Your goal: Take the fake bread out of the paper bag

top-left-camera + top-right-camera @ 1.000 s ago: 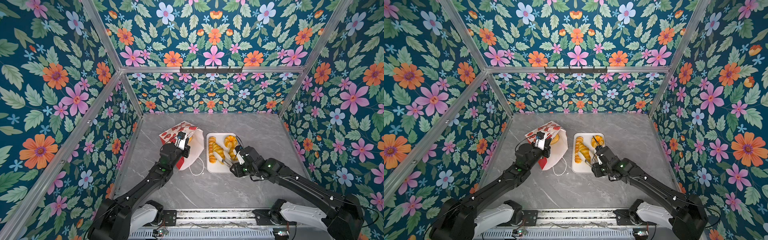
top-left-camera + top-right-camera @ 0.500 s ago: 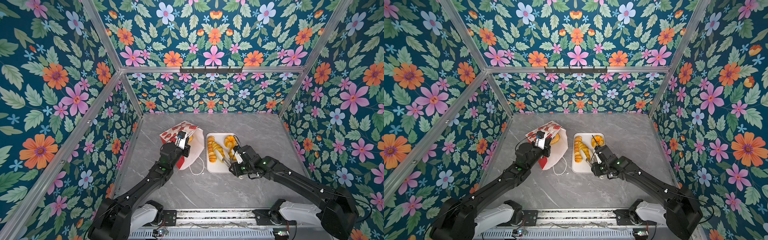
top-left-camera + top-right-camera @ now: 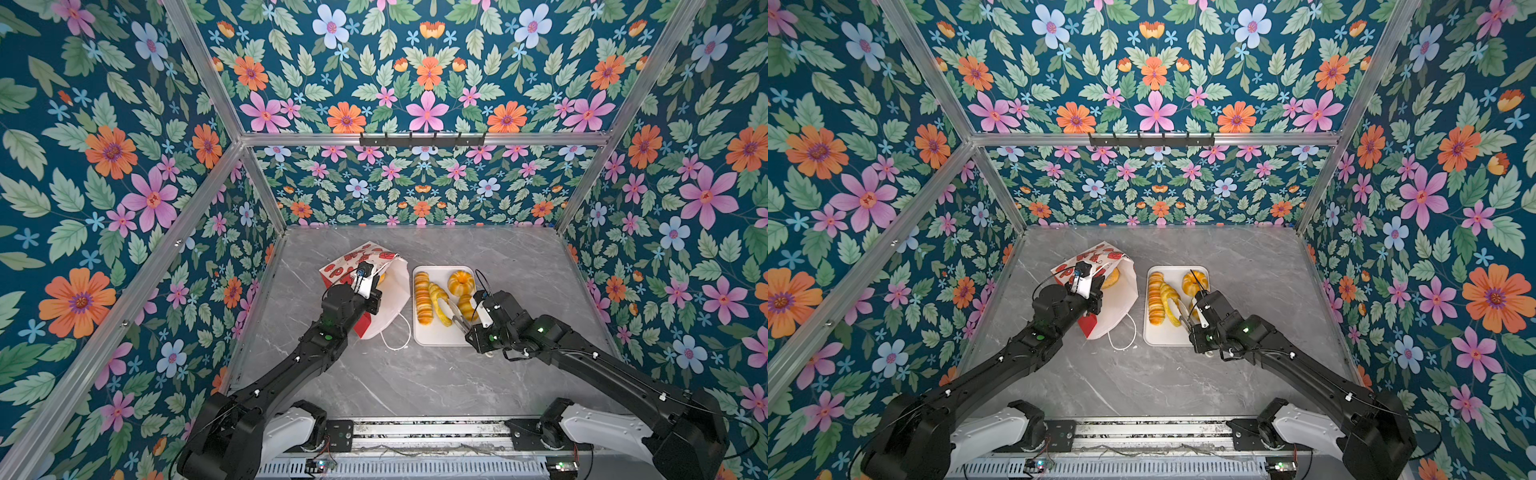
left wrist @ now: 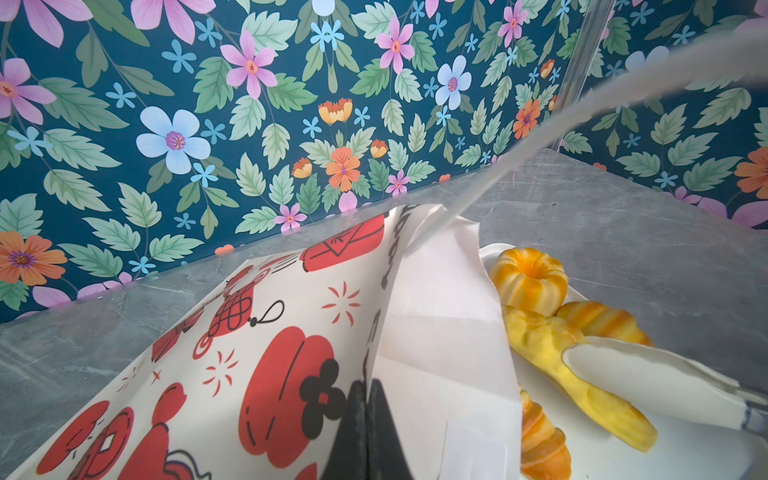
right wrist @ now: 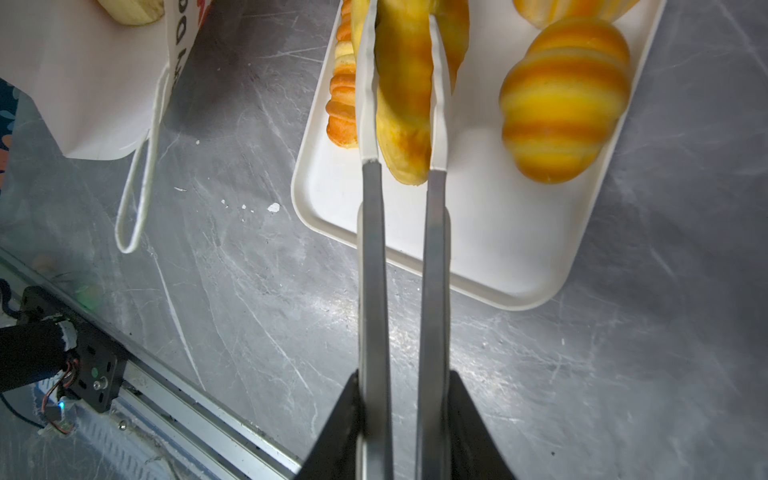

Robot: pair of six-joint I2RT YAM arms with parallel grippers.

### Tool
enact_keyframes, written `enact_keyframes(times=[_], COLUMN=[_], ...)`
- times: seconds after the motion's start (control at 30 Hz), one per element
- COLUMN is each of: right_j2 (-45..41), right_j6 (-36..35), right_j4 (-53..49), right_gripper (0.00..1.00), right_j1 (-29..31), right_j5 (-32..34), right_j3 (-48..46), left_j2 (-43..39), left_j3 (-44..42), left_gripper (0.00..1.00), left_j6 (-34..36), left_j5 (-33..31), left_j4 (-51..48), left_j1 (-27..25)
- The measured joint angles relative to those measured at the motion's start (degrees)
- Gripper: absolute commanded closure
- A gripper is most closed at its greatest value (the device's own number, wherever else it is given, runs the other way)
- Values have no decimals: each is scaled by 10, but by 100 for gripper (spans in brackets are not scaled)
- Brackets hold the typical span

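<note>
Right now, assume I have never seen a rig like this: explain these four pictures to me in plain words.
This is a robot with two black arms, a left arm and a right arm, mounted at the near edge of a grey table. Two pictures look down on the whole scene from above. The other two come from a camera on each arm's wrist. On the table are a red-and-white paper bag and a white tray carrying toy pastries. The left hand is shut on the bag's rim, holding it open, and one golden piece shows inside. The right hand is shut on metal tongs, whose white tips sit on either side of a long yellow pastry on the tray.
</note>
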Motion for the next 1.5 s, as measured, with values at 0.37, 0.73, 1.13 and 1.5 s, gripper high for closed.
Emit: enact_keyframes(times=[0.37,0.73,1.13,1.5], right_j2=[25,63,51,-17], right_j6=[2,21,47,60], right_j4=[-71,-51,-32,-8], right_gripper=[75,73,60,62], right_j1=[2,27,33,32], right_j5=[29,30,8,15], right_j3=[40,24,9,-7], left_j2=[4,2,2,0], left_j3=[-2,-10,-11,-11], left_gripper=[100,100,100,100], left_j6=[-1,-1,-1,-2], left_j5=[2,2,2,3], left_j4=[5,12,12,12], left_j1=[0,0,1,1])
